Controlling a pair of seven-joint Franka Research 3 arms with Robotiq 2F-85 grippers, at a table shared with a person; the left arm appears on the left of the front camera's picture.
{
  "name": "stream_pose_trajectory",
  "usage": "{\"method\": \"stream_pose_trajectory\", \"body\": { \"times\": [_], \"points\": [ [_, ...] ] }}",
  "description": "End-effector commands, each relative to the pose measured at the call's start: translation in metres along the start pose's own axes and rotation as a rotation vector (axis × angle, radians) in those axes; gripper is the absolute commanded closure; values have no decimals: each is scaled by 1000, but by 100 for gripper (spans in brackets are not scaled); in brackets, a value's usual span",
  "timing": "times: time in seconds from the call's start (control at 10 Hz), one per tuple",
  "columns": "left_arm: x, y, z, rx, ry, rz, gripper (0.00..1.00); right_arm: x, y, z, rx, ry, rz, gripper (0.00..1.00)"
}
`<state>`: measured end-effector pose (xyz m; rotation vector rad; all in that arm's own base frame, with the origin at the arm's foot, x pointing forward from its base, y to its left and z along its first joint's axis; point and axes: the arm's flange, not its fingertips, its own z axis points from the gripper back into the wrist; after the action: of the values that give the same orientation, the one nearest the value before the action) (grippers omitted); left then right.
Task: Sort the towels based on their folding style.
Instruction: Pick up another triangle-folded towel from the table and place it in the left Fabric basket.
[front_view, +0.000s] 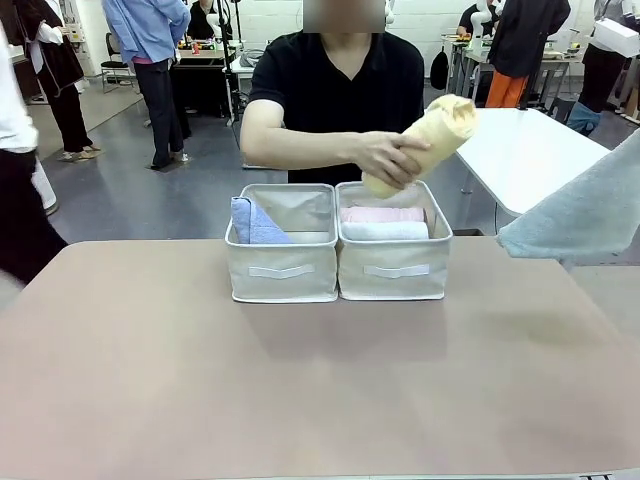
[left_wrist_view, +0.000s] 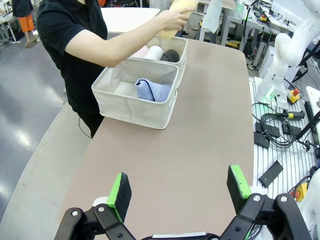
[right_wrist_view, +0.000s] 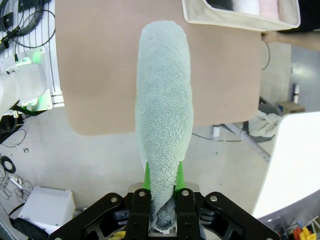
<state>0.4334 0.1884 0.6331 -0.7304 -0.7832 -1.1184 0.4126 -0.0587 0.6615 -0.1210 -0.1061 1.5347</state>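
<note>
The teal-grey towel (right_wrist_view: 164, 115), a long tapering fold, is pinched at its narrow end between the green pads (right_wrist_view: 147, 175) of the right gripper (right_wrist_view: 163, 175), which is pressed tight on it; in the front view it is seen held in the air at the table's right edge (front_view: 580, 215), clear of the surface. The yellow towel (front_view: 430, 140), a rolled cylinder, is held tilted in the person's hand (front_view: 390, 158), with its lower end at the far rim of the right bin (front_view: 395, 270). Inside that bin the pink towel (front_view: 383, 214) and the white towel (front_view: 385, 231) are laid side by side, and a dark grey towel (left_wrist_view: 171, 55) is seen beside them from the left wrist. The blue towel (front_view: 255, 222) is set against the left wall of the left bin (front_view: 283, 270). The two bins are placed touching, at the far middle of the table (front_view: 150, 380). The left gripper (left_wrist_view: 179, 190) is held above the table's near end, jaws spread wide with nothing between them.
</note>
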Motion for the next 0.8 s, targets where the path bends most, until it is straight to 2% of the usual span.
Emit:
{"method": "stream_pose_trajectory", "body": {
  "times": [0.0, 0.7],
  "points": [
    [1, -3, 0, -3, -6, -3, 0, -1, -2, 4, -1, 24, 0, 88],
    [1, -3, 0, -3, -6, -3, 0, -1, -2, 4, -1, 24, 0, 88]
  ]
}}
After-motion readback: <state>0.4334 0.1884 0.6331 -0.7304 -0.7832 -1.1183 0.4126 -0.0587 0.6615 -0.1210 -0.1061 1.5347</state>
